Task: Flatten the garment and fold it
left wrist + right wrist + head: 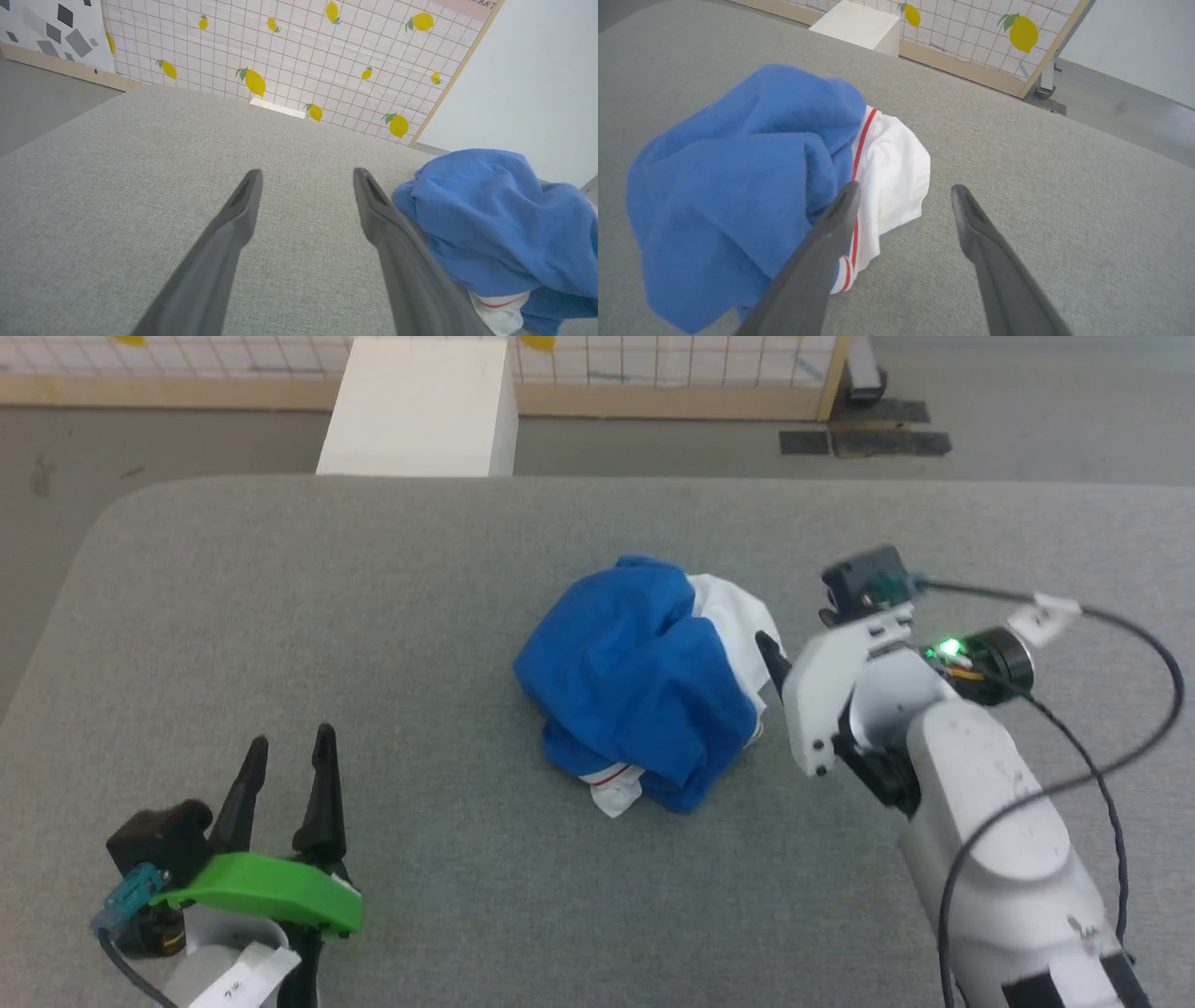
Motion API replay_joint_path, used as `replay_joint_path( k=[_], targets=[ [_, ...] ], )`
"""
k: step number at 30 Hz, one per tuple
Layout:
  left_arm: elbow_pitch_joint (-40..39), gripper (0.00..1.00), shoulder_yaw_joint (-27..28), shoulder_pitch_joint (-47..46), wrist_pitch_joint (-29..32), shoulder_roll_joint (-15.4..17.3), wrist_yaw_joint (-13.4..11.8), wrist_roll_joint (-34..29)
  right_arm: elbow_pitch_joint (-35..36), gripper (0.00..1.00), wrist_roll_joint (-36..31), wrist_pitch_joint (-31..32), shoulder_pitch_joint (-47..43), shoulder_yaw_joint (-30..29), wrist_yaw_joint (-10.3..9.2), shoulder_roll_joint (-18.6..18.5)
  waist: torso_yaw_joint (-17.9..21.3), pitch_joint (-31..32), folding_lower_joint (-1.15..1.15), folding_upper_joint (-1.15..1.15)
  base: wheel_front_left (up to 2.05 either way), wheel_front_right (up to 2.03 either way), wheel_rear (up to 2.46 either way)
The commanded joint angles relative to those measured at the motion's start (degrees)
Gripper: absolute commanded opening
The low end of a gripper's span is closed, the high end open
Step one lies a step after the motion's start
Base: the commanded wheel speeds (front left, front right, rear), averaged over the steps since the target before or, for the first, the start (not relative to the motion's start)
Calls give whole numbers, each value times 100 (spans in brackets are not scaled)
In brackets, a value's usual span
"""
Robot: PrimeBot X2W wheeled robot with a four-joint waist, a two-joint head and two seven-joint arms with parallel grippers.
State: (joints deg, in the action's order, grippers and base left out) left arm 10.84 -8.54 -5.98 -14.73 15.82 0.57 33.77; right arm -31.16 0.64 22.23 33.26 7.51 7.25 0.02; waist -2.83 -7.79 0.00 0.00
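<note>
The garment (pixel 644 681) lies crumpled in a heap at the middle of the grey padded table (pixel 373 597). It is bright blue, with a white sleeve and red-striped trim poking out at its right and front. My right gripper (pixel 775 663) is at the heap's right edge, open. In the right wrist view its fingers (pixel 904 186) straddle the white sleeve (pixel 892 172), with the blue bulk of the garment (pixel 738 186) to their left. My left gripper (pixel 290 742) rests open at the lower left, well clear of the cloth. In the left wrist view the left gripper (pixel 307 172) holds nothing, and the garment (pixel 490 219) is to its right.
A white box (pixel 420 406) stands on the floor just past the table's far edge. Behind it runs a lemon-print grid panel (pixel 303 56) with a wooden frame. A black cable (pixel 1120 644) loops off my right wrist. Bare table surrounds the heap on all sides.
</note>
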Motion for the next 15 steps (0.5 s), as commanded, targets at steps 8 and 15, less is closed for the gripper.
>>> replay_joint_path(
  k=[8,15],
  targets=[
    [-9,100,-13,-409,-27,-194,220,-133,-1134,100,-471,1211,1063,277,24,-87,-452,-692,0,0,0,0,0],
    [-73,100,30,-511,-27,-329,321,-218,-1641,100,-622,1424,1397,506,24,-98,-577,-1007,0,0,0,0,0]
  ],
)
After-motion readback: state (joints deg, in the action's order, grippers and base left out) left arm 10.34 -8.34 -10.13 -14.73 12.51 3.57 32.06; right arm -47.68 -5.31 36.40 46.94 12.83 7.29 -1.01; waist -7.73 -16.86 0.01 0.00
